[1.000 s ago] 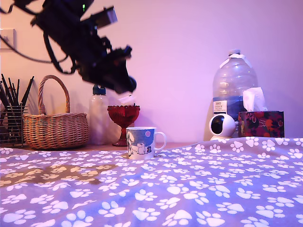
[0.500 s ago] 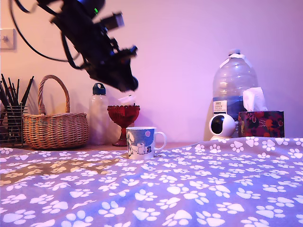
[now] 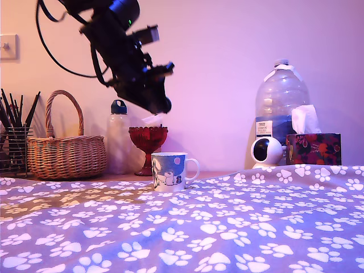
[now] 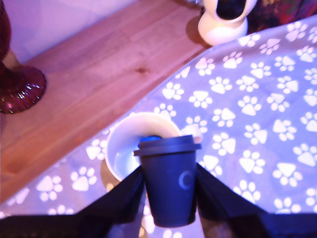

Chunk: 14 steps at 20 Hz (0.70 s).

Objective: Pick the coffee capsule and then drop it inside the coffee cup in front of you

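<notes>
Holding the coffee capsule between its fingers, the gripper hangs high above the table. So we judge the pick done and the drop left. The two fingers are closed narrowly against the pod's sides. It sits upright with its flanged rim above them.

In the wrist view the capsule lies over the mouth of the coffee cup, overlapping the rim rather than its centre. We read that as close to lined up, but not surely so. In the exterior view the gripper is above and slightly to the left of the coffee cup, well apart from it in height. What remains, as we see it, is a small correction over the opening, perhaps a descent, and then the release.

The cup stands on the paw-print cloth just beside the cloth's border with the bare wood, toward the far edge of the table. Its inside looks pale and mostly bare. A small blue patch shows just behind the capsule's flange, and we cannot tell whether it is something in the cup.

The red goblet stands behind the cup, and we cannot see into it. The wicker basket hides its contents too. The wire holder carries dark pencils or brushes, and a tissue sticks up from the tissue box.
</notes>
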### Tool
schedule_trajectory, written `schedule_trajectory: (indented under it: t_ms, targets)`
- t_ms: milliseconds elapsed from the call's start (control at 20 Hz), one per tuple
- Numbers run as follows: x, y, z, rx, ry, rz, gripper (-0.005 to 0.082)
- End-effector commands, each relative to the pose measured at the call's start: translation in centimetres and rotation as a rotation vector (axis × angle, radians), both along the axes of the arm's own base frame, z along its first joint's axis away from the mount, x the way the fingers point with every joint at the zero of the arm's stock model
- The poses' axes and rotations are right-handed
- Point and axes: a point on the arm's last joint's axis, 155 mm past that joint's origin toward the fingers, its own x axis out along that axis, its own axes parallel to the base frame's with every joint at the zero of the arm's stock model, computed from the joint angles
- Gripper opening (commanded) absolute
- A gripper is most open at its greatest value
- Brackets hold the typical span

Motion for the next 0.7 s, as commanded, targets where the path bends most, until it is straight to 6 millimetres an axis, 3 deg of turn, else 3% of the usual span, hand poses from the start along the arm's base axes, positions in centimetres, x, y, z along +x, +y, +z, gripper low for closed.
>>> schedule_trajectory:
  t_ms: [0,650]
  targets:
    - [0.6,-0.1,-2.2,0.026,0.031,0.001,0.0128]
    - [3.8,-1.0,-5.1,0.079,0.075,0.015,0.0128]
